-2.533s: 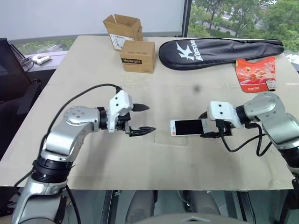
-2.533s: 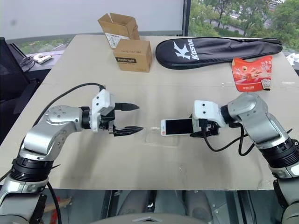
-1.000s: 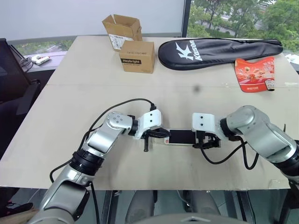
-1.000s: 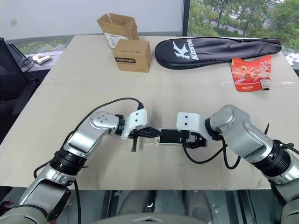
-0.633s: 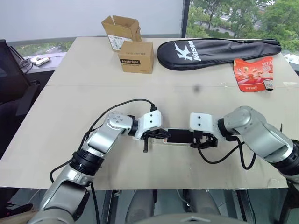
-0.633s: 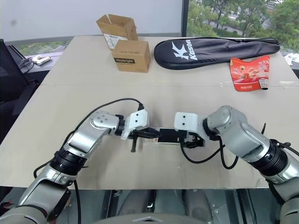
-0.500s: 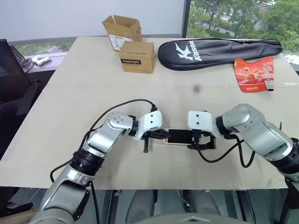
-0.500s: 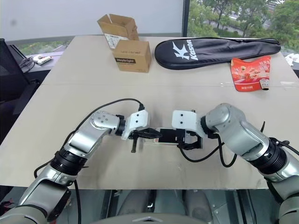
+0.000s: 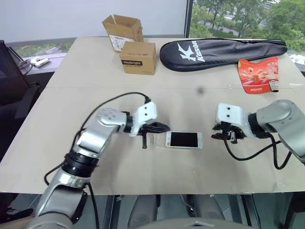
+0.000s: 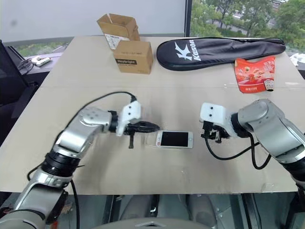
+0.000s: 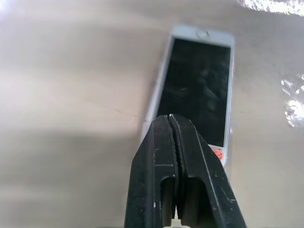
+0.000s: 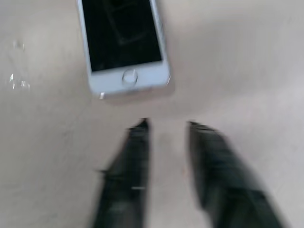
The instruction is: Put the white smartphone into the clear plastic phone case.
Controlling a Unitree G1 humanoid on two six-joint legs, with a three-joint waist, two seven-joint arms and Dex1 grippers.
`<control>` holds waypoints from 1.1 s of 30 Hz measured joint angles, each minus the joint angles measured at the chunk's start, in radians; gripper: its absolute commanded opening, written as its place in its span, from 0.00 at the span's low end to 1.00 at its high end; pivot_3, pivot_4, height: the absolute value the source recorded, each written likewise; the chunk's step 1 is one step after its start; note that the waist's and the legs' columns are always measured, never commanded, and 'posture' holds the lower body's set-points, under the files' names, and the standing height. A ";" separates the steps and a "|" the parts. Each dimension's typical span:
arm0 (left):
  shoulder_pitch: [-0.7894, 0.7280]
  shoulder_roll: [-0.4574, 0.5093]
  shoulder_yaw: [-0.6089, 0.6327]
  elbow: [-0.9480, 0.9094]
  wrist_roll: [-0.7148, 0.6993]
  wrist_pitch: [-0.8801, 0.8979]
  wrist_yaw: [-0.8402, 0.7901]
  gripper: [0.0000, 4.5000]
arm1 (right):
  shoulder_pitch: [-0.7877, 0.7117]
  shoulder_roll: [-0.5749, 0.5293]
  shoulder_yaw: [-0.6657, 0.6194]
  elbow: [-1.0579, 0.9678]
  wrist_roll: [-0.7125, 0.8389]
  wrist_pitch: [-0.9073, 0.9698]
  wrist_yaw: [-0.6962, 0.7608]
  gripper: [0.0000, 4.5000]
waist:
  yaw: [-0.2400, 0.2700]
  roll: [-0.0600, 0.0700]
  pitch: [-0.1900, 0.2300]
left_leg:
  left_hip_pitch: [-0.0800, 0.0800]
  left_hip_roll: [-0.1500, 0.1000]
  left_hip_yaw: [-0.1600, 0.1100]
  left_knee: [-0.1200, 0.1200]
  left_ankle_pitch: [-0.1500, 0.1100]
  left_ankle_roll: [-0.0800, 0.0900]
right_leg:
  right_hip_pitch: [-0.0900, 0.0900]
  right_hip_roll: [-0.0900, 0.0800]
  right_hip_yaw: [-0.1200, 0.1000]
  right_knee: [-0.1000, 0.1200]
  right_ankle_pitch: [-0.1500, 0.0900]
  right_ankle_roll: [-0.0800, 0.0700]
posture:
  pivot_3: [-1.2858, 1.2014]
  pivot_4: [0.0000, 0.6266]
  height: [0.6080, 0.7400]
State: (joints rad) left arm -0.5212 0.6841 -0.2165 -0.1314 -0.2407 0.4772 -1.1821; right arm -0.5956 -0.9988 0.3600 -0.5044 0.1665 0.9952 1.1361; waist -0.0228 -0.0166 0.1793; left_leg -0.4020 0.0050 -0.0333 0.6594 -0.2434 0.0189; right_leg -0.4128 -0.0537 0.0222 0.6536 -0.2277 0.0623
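Both arms were built of rounded, silver-grey metallic segments joined by black rings at the joints. The left wrist-side segment carried a cluster of small dark screw holes on its domed cap. Each wrist ended in a boxy white housing with two small dark dots on its face. A black cable looped from each arm to its wrist housing. The left hand (image 9: 159,127) had slim black fingers (image 11: 178,161) with fine ridges along their inner faces. The right hand (image 9: 224,137) had black tapered fingers (image 12: 130,161) too.
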 measured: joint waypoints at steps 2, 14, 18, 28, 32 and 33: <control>0.009 0.052 0.024 -0.016 -0.015 0.020 -0.012 0.00 | 0.003 -0.005 0.009 0.002 -0.007 -0.020 -0.012 0.03 | 0.000 0.000 0.000 | 0.000 0.000 0.000 0.000 0.000 0.000 | 0.000 0.000 0.000 0.000 0.000 0.000 | 0.52 0.24 1.00; 0.091 0.097 -0.039 0.078 0.059 -0.034 -0.042 0.00 | 0.096 -0.054 0.041 -0.008 -0.058 -0.040 -0.066 0.03 | 0.018 0.000 0.000 | -0.008 0.000 0.000 0.005 0.000 0.000 | -0.001 -0.001 -0.005 -0.004 0.000 0.000 | 0.52 0.24 1.00; 0.059 0.038 -0.060 0.116 0.081 -0.060 -0.041 0.00 | 0.103 -0.056 0.041 -0.031 -0.062 -0.029 -0.077 0.03 | 0.025 0.001 -0.001 | -0.010 -0.001 -0.001 0.009 0.000 0.000 | -0.001 -0.001 -0.006 -0.004 0.000 0.000 | 0.52 0.24 1.00; 0.012 -0.072 -0.111 0.142 0.092 -0.047 -0.044 0.00 | 0.079 -0.007 0.065 -0.050 -0.060 0.020 -0.103 0.03 | 0.036 0.001 -0.001 | -0.012 -0.003 -0.001 0.010 0.000 0.000 | -0.001 -0.003 -0.007 -0.006 0.000 0.000 | 0.52 0.24 1.00; -0.004 -0.109 -0.139 0.143 0.098 -0.043 -0.042 0.00 | 0.039 0.033 0.097 -0.050 -0.061 0.042 -0.114 0.03 | 0.033 0.001 -0.001 | -0.012 -0.002 -0.001 0.010 0.000 0.000 | -0.001 -0.002 -0.007 -0.005 0.000 0.000 | 0.52 0.24 1.00; -0.010 -0.119 -0.142 0.143 0.100 -0.035 -0.041 0.00 | 0.031 0.040 0.107 -0.047 -0.067 0.057 -0.121 0.03 | 0.033 0.001 -0.001 | -0.012 -0.002 -0.001 0.010 0.000 0.000 | -0.001 -0.002 -0.007 -0.005 0.000 0.000 | 0.52 0.24 1.00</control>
State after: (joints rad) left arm -0.5311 0.5654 -0.3588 0.0116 -0.1402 0.4425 -1.2228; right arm -0.5649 -0.9588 0.4667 -0.5514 0.0999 1.0517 1.0146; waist 0.0102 -0.0153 0.1785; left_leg -0.4140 0.0028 -0.0348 0.6691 -0.2434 0.0189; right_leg -0.4137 -0.0555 0.0150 0.6485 -0.2274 0.0626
